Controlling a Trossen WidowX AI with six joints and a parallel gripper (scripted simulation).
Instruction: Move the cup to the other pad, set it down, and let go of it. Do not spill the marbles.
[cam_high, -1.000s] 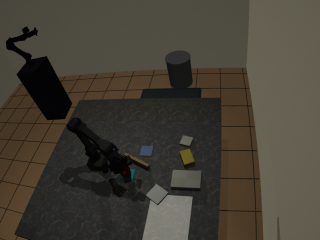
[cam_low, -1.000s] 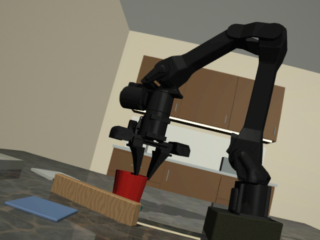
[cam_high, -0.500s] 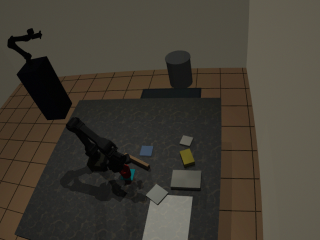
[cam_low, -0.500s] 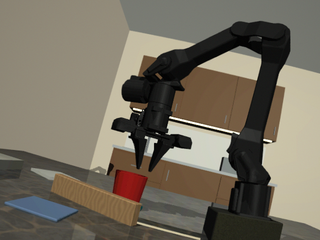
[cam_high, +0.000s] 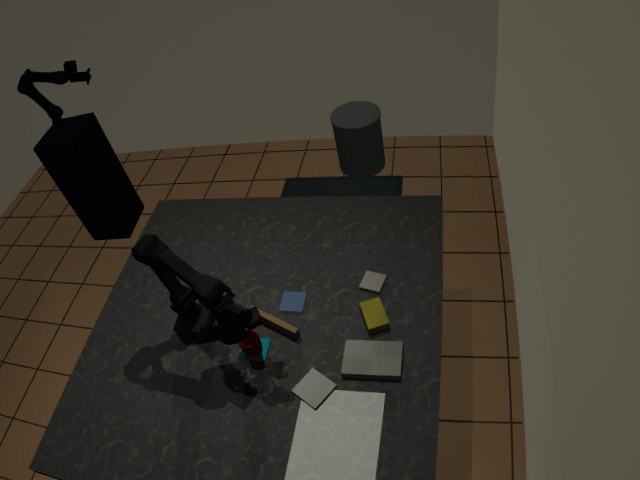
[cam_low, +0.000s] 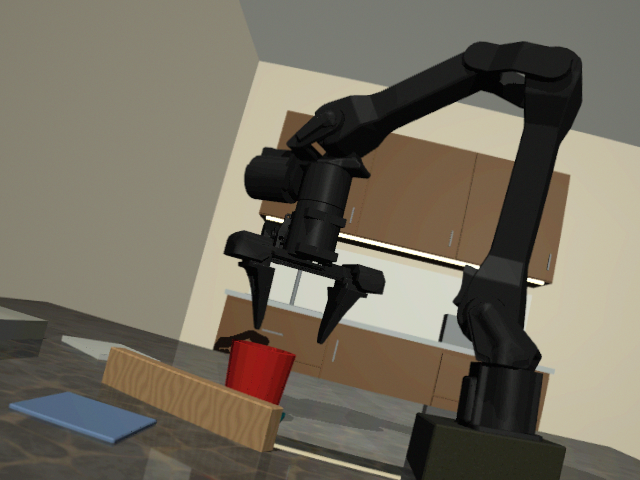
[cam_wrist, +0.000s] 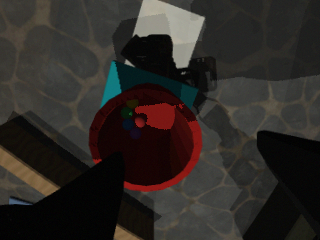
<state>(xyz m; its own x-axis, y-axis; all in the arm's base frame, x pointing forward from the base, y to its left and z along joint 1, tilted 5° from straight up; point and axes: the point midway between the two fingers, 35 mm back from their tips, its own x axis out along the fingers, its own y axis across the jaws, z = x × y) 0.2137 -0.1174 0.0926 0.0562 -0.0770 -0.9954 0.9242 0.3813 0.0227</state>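
The red cup (cam_high: 251, 342) (cam_low: 258, 369) (cam_wrist: 160, 150) stands upright at the teal pad (cam_high: 265, 348) (cam_wrist: 111, 86), most of which it hides. Several small marbles (cam_wrist: 128, 125) lie inside the cup in the wrist view. My gripper (cam_low: 289, 334) (cam_wrist: 190, 149) is open and empty, its fingertips spread above the cup's rim and clear of it in the exterior view. The blue pad (cam_high: 293, 301) (cam_low: 82, 415) lies bare on the other side of the wooden bar.
The wooden bar (cam_high: 276, 323) (cam_low: 191, 400) (cam_wrist: 30, 172) stands between the cup and the blue pad. A pale tile (cam_high: 314, 387), a grey slab (cam_high: 372, 358), a yellow block (cam_high: 374, 315) and a small pale tile (cam_high: 372, 281) lie farther off.
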